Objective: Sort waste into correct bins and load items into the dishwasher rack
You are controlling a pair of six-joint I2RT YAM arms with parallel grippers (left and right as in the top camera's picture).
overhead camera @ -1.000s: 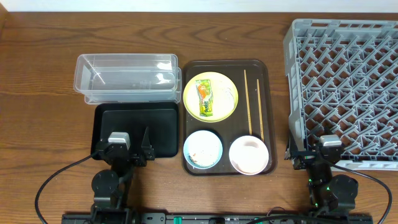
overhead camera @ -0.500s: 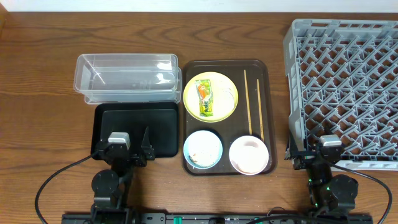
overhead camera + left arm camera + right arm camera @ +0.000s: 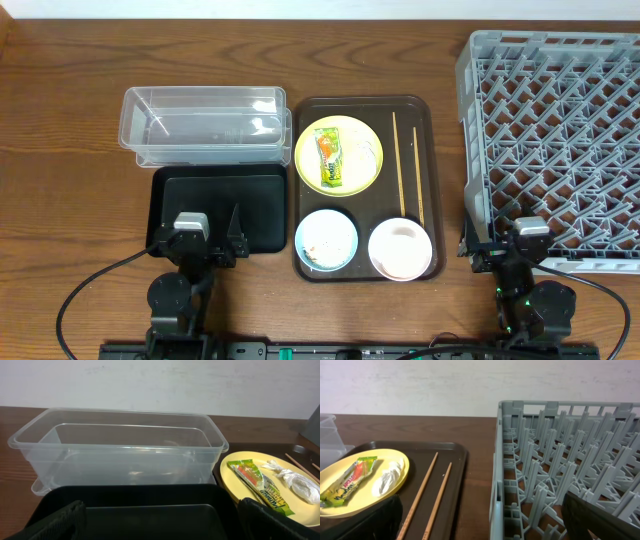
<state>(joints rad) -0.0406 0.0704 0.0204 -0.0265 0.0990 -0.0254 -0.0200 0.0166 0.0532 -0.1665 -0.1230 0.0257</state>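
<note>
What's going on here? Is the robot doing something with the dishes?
Nothing is being held right now. The left claw is open by the black container, and the right claw is open by the grey rack. The wrapper and white scrap lie on the yellow plate, which shares the brown tray with the chopsticks, blue bowl and white bowl.

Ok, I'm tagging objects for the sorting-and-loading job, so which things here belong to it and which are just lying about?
Part of the job: snack wrapper, white scrap, yellow plate, blue bowl with food bits, white bowl, chopsticks, clear tub, black container, dishwasher rack.

Just there: brown tray under the dishes, wooden table.
</note>
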